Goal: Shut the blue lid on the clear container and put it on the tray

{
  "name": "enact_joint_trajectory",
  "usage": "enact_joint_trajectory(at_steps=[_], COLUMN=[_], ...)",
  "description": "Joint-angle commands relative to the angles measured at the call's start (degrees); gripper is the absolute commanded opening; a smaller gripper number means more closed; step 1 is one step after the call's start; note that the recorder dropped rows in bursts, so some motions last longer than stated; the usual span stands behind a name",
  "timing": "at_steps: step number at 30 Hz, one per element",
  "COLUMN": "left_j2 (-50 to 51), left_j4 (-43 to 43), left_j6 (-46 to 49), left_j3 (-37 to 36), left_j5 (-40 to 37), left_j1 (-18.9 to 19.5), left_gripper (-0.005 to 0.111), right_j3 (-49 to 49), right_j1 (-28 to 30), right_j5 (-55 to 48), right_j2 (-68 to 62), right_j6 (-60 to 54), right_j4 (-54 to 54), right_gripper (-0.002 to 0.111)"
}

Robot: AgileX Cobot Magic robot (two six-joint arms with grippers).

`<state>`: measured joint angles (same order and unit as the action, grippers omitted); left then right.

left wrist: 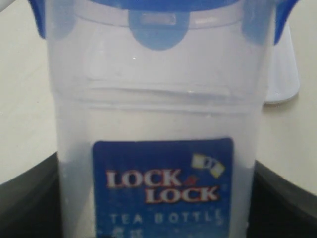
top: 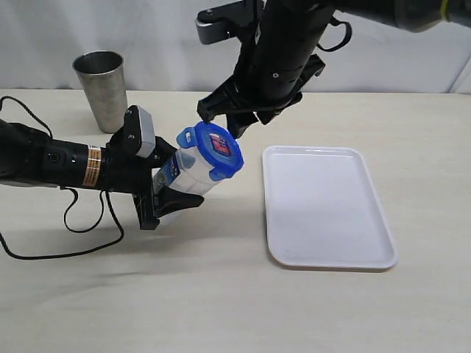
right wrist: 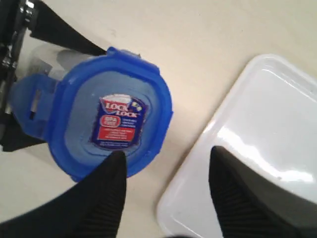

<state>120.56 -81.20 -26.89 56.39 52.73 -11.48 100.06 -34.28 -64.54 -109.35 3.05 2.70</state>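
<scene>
In the exterior view, the left gripper (top: 173, 190) is clamped around the lower body of the clear container (top: 193, 170). It holds the container tilted above the table (top: 221, 294), mouth toward the white tray (top: 327, 209), which lies flat just to the right. The blue lid (top: 218, 151) sits on the container's mouth. The right gripper (top: 229, 118) hangs just above the lid, jaws apart and empty. A steel cup (top: 101, 84) stands upright at the back left. In the left wrist view, the clear container (left wrist: 158, 99) fills the frame between two dark jaws, its blue Lock & Lock tea bottle label (left wrist: 163, 186) facing the camera and the blue lid (left wrist: 158, 29) capping it. In the right wrist view, the right gripper (right wrist: 167, 156) is about half open. One fingertip overlaps the rim of the blue lid (right wrist: 74, 124), though contact cannot be judged. The lid's red-and-white sticker (right wrist: 119, 124) faces up, and the tray (right wrist: 257, 114) lies beside it.
</scene>
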Motion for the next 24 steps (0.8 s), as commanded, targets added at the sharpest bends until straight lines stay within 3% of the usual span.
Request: enact_joint_trajectory(at_steps=[1, 4, 7, 11, 17, 24], left_j2=[-0.4, -0.4, -0.4, -0.4, -0.4, -0.4], left_j4=[0.9, 0.9, 0.9, 1.3, 1.3, 1.3], left_j6=[-0.4, -0.4, -0.4, -0.4, -0.4, -0.4], left_j3=[0.4, 0.4, 0.4, 0.4, 0.4, 0.4], left_j5=[-0.2, -0.2, -0.1, 0.2, 0.2, 0.2], left_j1=[-0.5, -0.5, -0.5, -0.5, -0.5, -0.5], left_gripper=[0.000, 0.000, 0.000, 0.000, 0.000, 0.000], right_j3=[-0.1, -0.1, 0.2, 2.7, 9.3, 9.9], right_j1=[0.5, -0.2, -1.0, -3.1, -9.2, -11.0], right_j5=[4.4, 9.3, 11.0, 8.6, 1.7, -2.7], right_j2=[0.8, 0.2, -0.8, -3.2, -7.2, -10.3], right_j6=[-2.0, -2.6, -0.1, 2.7, 11.5, 11.8], right_j4=[-14.5, -18.7, -15.2, -8.8, 10.5, 10.4], right_gripper=[0.050, 0.047, 0.039, 0.038, 0.038, 0.038])
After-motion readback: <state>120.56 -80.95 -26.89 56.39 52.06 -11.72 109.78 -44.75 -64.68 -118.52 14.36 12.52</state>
